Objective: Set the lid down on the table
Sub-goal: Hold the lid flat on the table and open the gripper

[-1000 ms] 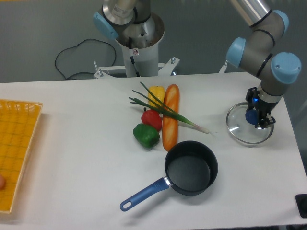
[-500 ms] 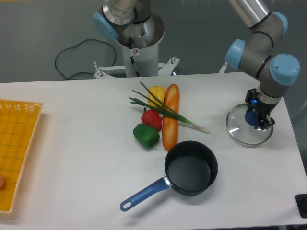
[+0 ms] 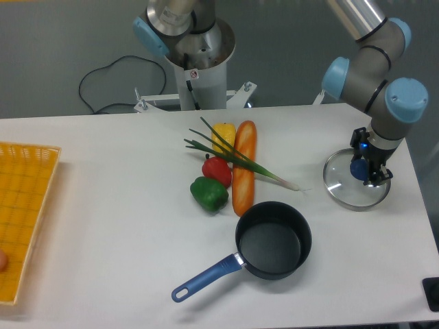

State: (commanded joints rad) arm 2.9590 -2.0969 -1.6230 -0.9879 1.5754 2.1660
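The round glass lid with its thin metal rim lies low on the white table near the right edge. Its blue knob sits between my fingers. My gripper points straight down over the lid's centre and is shut on the knob. The fingers hide part of the knob, so I cannot tell whether the rim rests fully on the tabletop.
A dark saucepan with a blue handle stands left of and in front of the lid. A baguette, spring onion, yellow, red and green peppers lie mid-table. A yellow woven tray is at the left edge.
The gripper and the lid have stayed in place. Everything else is unmoved.
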